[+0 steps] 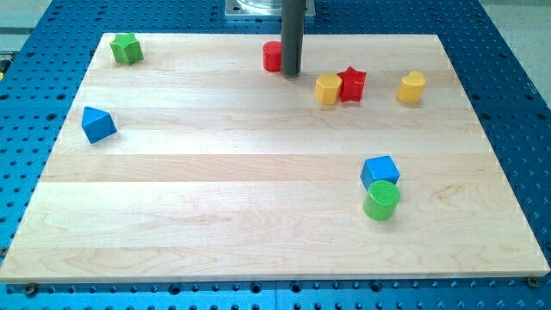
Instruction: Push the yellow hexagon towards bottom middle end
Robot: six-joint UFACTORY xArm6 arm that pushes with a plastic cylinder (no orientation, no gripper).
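The yellow hexagon (pixel 327 89) lies on the wooden board (pixel 258 198) near the view's top, right of centre, touching a red star (pixel 351 83) on its right side. My tip (pixel 291 72) is at the lower end of the dark rod, up and to the left of the yellow hexagon, about 40 px from it. A red block (pixel 272 56) sits just left of the rod, partly hidden behind it. A yellow heart (pixel 411 87) lies further right.
A green star-like block (pixel 126 48) is at the top left corner. A blue triangular block (pixel 97 124) is at the left. A blue cube (pixel 380 170) touches a green cylinder (pixel 381 201) at the lower right. Blue perforated table (pixel 516 86) surrounds the board.
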